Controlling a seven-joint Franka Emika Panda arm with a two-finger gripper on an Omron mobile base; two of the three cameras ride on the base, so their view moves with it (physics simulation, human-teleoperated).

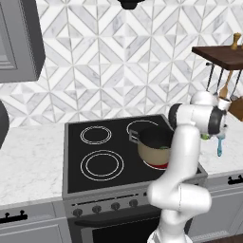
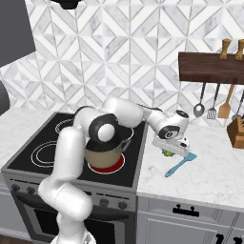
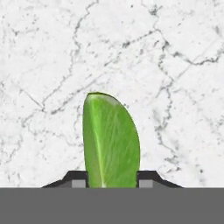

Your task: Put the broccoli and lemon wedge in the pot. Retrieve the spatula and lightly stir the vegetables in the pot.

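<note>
Pot (image 2: 106,153) with tan sides stands on the front right burner of the black stove (image 1: 90,154), partly hidden behind the white arm. Right of the stove, on the marble counter (image 2: 209,167), the teal spatula (image 2: 180,164) lies flat near the gripper (image 2: 167,151). Between the two dark fingertips (image 3: 78,180) sits the lemon wedge (image 3: 111,140), a green pointed piece; both jaws press on its sides, low over the counter.

The counter (image 3: 52,65) looks like white marble with grey veins, smooth. The lemon wedge (image 3: 111,140) has a smooth, slightly glossy green skin. The stove top (image 1: 102,152) is black glass, glossy. The rack (image 2: 209,66) is dark wood.
</note>
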